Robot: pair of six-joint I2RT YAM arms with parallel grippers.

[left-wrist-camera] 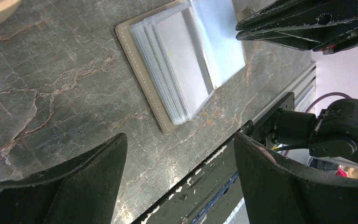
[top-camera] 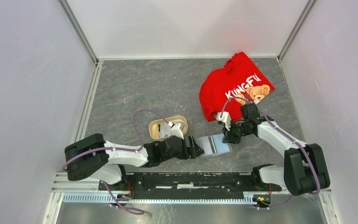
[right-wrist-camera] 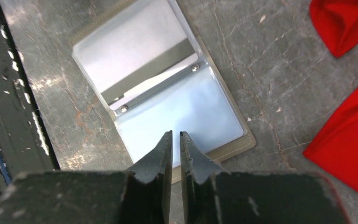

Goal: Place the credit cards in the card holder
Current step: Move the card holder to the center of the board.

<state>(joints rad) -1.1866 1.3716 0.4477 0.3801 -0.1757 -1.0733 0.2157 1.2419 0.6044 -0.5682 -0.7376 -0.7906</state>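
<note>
The card holder [top-camera: 216, 144] lies open and flat on the grey table, its clear pockets up and a dark stripe across one page [right-wrist-camera: 144, 70]. My right gripper [right-wrist-camera: 176, 134] hangs over the edge of the other page [right-wrist-camera: 186, 107]; its jaws are shut to a thin slit with nothing between them. In the top view it [top-camera: 227, 136] sits at the holder's right edge. My left gripper [top-camera: 198, 147] is open just left of the holder [left-wrist-camera: 182, 65], and only table shows between its fingers [left-wrist-camera: 98, 177]. Pale and dark credit cards [top-camera: 166, 132] lie in the beige tray, partly hidden by the left arm.
The beige oval tray [top-camera: 154, 125] stands behind the left wrist. A red shirt [top-camera: 235, 86] with a bear print lies at the back right, close to the right arm. The metal rail [top-camera: 191, 179] runs along the near table edge. White walls enclose three sides.
</note>
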